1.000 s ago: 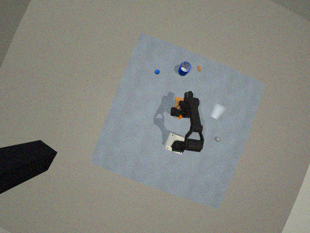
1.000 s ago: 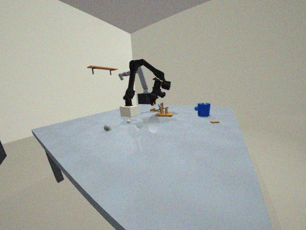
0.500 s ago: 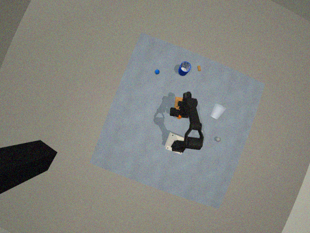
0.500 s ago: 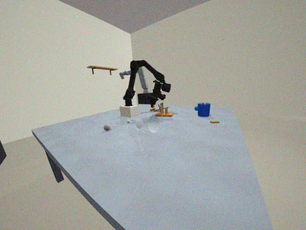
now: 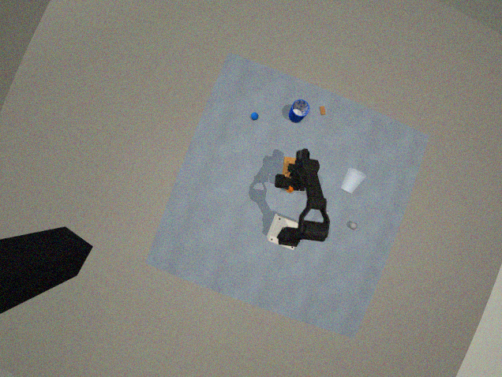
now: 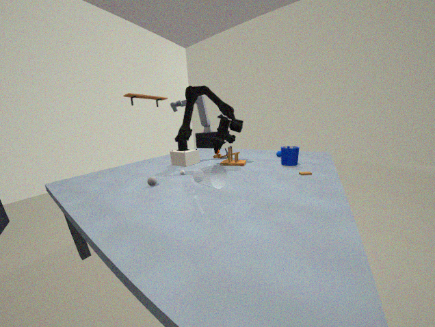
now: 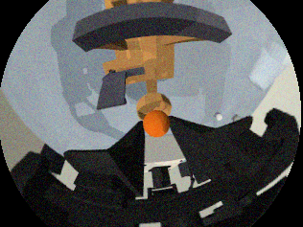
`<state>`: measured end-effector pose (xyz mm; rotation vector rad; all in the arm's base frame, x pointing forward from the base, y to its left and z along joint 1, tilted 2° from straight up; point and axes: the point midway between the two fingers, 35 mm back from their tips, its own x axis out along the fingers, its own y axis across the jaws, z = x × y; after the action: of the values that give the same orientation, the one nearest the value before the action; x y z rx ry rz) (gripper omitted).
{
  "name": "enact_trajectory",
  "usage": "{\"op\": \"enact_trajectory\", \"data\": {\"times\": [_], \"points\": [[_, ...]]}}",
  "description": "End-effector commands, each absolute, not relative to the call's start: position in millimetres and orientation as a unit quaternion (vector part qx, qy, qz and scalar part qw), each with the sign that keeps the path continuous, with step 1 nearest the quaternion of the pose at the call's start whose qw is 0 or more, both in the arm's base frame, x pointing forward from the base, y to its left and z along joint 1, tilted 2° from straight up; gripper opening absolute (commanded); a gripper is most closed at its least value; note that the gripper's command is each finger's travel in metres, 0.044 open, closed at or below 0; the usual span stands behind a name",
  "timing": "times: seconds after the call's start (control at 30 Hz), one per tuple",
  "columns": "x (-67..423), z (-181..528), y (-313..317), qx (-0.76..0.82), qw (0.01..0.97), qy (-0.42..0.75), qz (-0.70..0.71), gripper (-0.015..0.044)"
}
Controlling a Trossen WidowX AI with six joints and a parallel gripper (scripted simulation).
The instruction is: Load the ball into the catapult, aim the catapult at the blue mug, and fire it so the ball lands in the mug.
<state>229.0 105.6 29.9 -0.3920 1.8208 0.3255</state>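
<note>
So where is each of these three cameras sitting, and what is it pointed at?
Top: high overhead, looking straight down on the pale blue table; the whole black arm shows.
Exterior: beside a table corner, looking across; arm and its white base block show.
Wrist: on the arm, facing the gripper shut on the small orange ball at the wooden catapult.
Top and exterior share the blue mug.
</note>
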Motion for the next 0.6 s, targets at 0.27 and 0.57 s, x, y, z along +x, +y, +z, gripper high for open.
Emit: {"op": "enact_trajectory", "data": {"times": [0.27,0.57], "points": [[230.0,100.7,104.8,-0.169,0.579,0.786,0.136,0.0394],[240.6,117.1,110.5,-0.165,0.596,0.772,0.145,0.0440]]}}
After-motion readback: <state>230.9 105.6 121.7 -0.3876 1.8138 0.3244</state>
